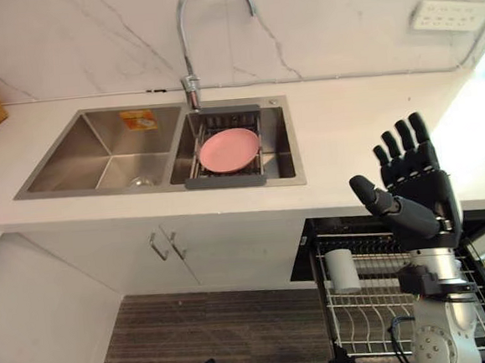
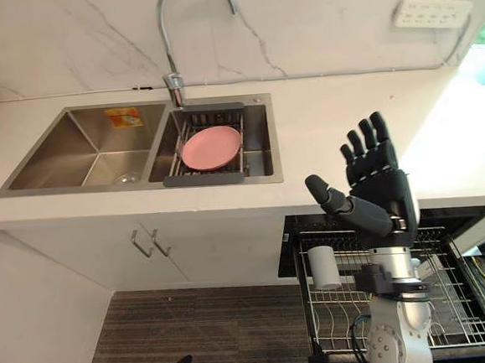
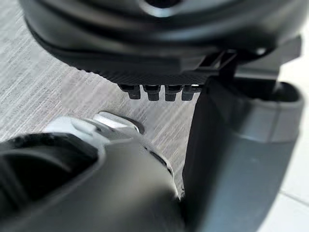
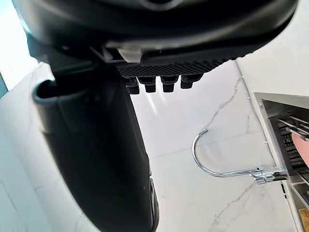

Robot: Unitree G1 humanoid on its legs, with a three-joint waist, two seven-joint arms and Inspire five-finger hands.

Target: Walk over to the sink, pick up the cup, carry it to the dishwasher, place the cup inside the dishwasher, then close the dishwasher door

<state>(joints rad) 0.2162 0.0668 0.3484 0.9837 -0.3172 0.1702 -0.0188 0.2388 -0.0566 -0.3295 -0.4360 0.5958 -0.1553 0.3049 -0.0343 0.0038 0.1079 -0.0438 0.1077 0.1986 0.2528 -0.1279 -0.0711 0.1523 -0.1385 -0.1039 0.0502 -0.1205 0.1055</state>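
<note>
Cup (image 1: 343, 270) isn't in your grip. Your right hand (image 1: 415, 189) is held up above the rack (image 1: 371, 314), fingers straight and spread, holding nothing. Cup lies on its side at the rack's left end, so placement looks done. The rack is out and the dishwasher (image 2: 288, 249) open, so closing is likely next. Left hand (image 3: 145, 63) hangs near the floor (image 1: 220, 326); it's open and empty.
</note>
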